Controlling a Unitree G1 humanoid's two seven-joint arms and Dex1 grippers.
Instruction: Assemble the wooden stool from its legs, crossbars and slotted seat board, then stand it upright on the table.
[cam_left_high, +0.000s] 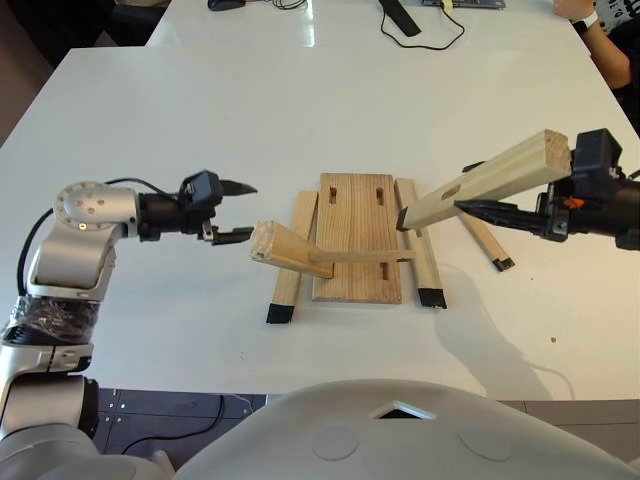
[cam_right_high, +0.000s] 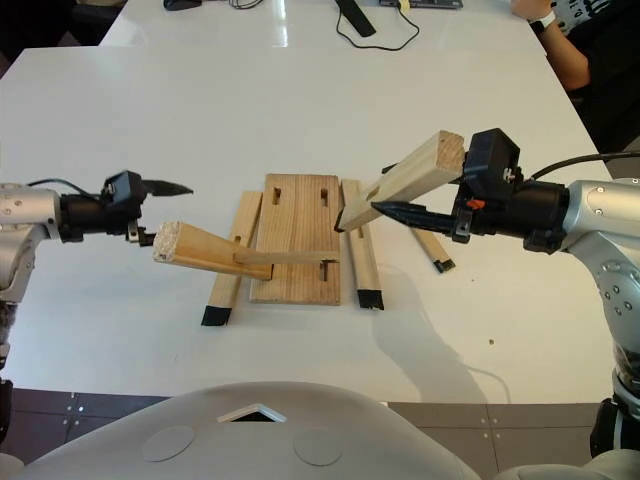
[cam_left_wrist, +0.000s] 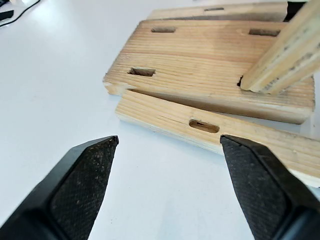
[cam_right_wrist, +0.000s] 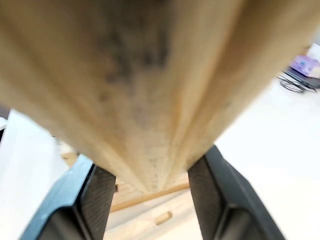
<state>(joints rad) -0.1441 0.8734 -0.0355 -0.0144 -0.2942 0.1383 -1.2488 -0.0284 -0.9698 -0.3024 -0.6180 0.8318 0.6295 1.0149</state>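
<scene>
A slotted seat board (cam_left_high: 360, 215) lies flat mid-desk, nearer the front edge. One loose leg (cam_left_high: 288, 285) lies along its left side and another (cam_left_high: 426, 270) along its right. The left gripper (cam_left_high: 250, 210) hovers left of the board with its fingers spread, just beside the raised end of a third leg (cam_left_high: 285, 248). The right gripper (cam_left_high: 465, 203), fingers pinching a fourth leg (cam_left_high: 500, 175), holds it tilted above the board's right edge.

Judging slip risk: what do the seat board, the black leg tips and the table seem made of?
Seat board: bare pale wood, straight grain showing, matte. Leg tips: black, maybe rubber or paint; unclear. Table: white, smooth, probably laminate; it reflects light.
</scene>
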